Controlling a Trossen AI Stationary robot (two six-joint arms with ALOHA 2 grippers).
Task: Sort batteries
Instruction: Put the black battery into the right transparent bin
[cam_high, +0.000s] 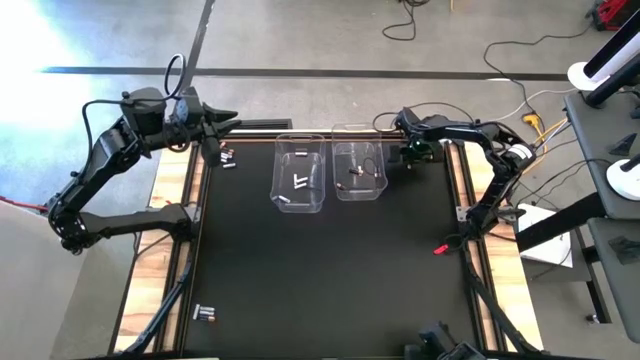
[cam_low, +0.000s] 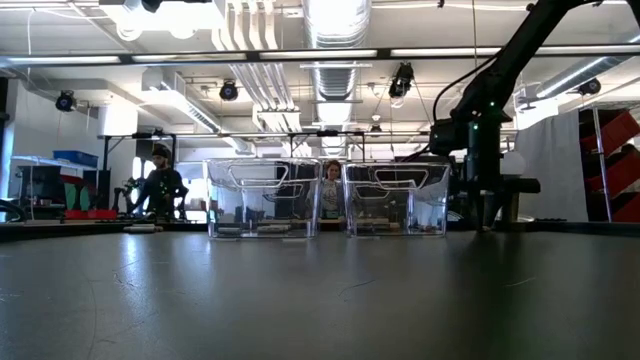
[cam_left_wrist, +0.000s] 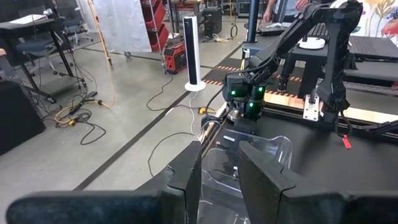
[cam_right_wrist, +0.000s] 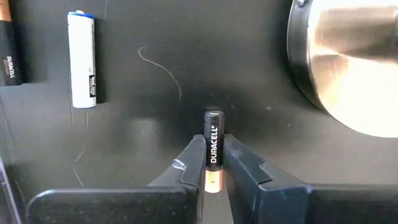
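Right end effector (cam_right_wrist: 212, 163) down at the black desk (cam_high: 330, 270), just beside the right-hand clear bin (cam_high: 359, 170) near the far edge, fingers clamped on a dark battery (cam_right_wrist: 212, 144) with a copper end, "DURACELL" readable in white along its body

Close by on the desk in the right wrist view: a white battery (cam_right_wrist: 82, 60) with a blue tip, small dark print on its side too fine to read, and at the frame's edge another dark battery (cam_right_wrist: 9, 62) with a copper band, also marked "DURACELL"; a rounded metal object (cam_right_wrist: 351, 62) also in that view, well apart from the gripped cell

Left end effector (cam_left_wrist: 219, 171) raised above the far left part of the desk, near the left-hand clear bin (cam_high: 300, 172), fingers standing slightly apart with nothing visible between them

More batteries spread about: a small cluster (cam_high: 228, 157) on the desk close to the left end effector, a few white ones (cam_high: 300, 182) inside the left-hand bin, a couple of dark ones (cam_high: 355, 172) inside the right-hand bin, and another group (cam_high: 205, 314) near the desk's front left corner; a small red tag hanging from the right arm near the right edge

Two people (cam_low: 160, 187) visible in the room beyond the bins in the low view
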